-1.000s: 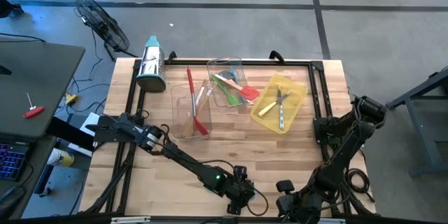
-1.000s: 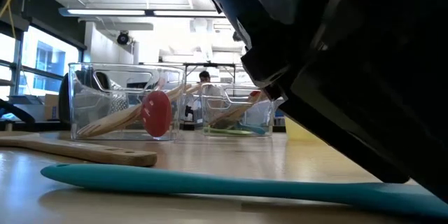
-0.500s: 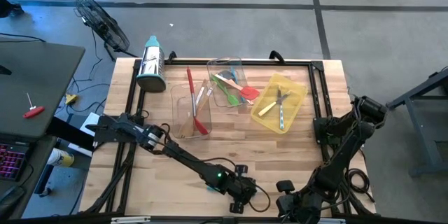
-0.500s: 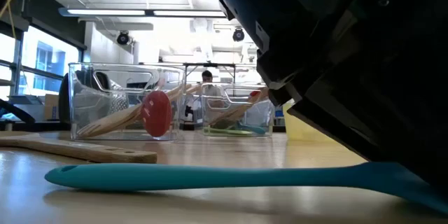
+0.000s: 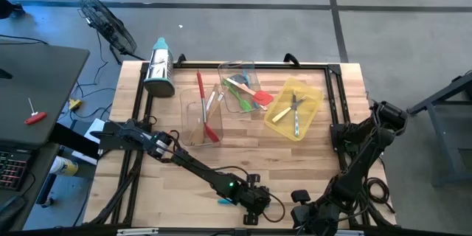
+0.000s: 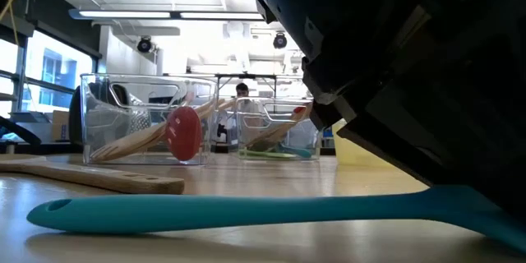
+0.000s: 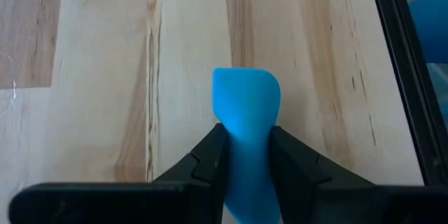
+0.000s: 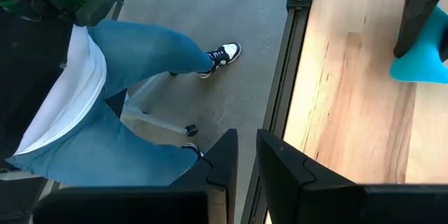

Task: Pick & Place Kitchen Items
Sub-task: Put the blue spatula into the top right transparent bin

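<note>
A teal spatula [image 6: 246, 212] lies near the table's front edge. Its handle [image 5: 223, 201] points toward the table's left, and its blade [image 7: 245, 101] sticks out past my left gripper [image 5: 254, 205], which is shut on it. My right gripper [image 8: 246, 161] waits at the near right corner beyond the table's edge, shut on nothing. Farther back, a red spatula [image 5: 203, 103] leans in a clear tray [image 5: 200, 118]. Other utensils lie in a second clear tray [image 5: 240, 85] and a yellow tray [image 5: 295, 108]. My left gripper pinches the teal spatula's neck [image 7: 245, 147], just behind the blade, between its two fingers, one on each narrow side. The fingers slant down from the table's left. The handle stretches out behind them, low along the table [image 6: 99, 212].
A wooden utensil [image 6: 99, 177] lies on the table behind the teal spatula. A steel grater with a teal top [image 5: 158, 68] stands at the far left. A black frame [image 5: 335, 96] rims the table. A person's legs [image 8: 140, 49] stand beside the table's near right edge.
The teal spatula has slid along its own length, its handle end going toward the table's left edge. Its blade end now shows beneath my left gripper in the low view. My left gripper has rolled a little over it without changing place.
</note>
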You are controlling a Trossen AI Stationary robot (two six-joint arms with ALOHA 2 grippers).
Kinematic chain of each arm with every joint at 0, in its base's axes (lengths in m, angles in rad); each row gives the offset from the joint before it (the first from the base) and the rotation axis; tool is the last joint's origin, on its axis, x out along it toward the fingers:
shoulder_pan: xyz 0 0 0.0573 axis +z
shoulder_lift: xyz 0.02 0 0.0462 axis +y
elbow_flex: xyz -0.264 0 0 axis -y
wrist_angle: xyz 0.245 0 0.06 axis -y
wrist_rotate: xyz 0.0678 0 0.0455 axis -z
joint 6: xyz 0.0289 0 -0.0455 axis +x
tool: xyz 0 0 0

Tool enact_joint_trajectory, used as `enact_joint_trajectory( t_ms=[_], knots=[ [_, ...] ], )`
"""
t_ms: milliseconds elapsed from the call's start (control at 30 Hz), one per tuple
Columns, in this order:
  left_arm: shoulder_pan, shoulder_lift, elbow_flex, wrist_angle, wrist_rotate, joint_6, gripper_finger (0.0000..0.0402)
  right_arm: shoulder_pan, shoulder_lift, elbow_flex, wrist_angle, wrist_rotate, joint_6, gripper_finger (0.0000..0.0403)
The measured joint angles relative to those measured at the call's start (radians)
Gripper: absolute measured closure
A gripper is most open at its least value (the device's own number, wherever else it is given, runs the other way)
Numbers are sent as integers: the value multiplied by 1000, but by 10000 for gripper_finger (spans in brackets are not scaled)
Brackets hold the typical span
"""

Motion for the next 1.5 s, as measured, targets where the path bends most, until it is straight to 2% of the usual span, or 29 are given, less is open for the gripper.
enact_joint_trajectory(
  t_ms=[167, 300, 467, 567, 667, 767, 1033, 1133, 1300, 1500],
  knots=[
    [0, 4, 0, 16, 1, -12, 321, 0, 0, 0, 0, 4, -1, 357],
    [0, 0, 0, 19, 0, -23, 323, 0, 0, 0, -7, 64, 26, 357],
    [-2, -23, -3, 6, -26, -27, 330, -5, 0, 0, -93, 183, 190, 357],
    [-2, -30, -4, -1, -44, -30, 341, -5, 5, 0, -138, 220, 269, 357],
    [-3, -33, -4, -9, -62, -39, 369, -12, 21, 0, -153, 226, 307, 350],
    [-3, -34, -4, -11, -67, -41, 385, -26, 44, 0, -156, 200, 314, 323],
    [-8, -34, -4, -12, -60, -34, 387, -47, 58, 0, -139, 208, 310, 208],
    [-8, -34, -4, -12, -59, -34, 387, -70, 66, 0, -134, 211, 303, 177],
    [-8, -34, -4, -12, -59, -34, 387, -125, 118, -37, -92, 199, 300, 147],
    [-8, -34, -4, -12, -61, -33, 387, -157, 174, -64, -38, 212, 201, 135]
  ],
)
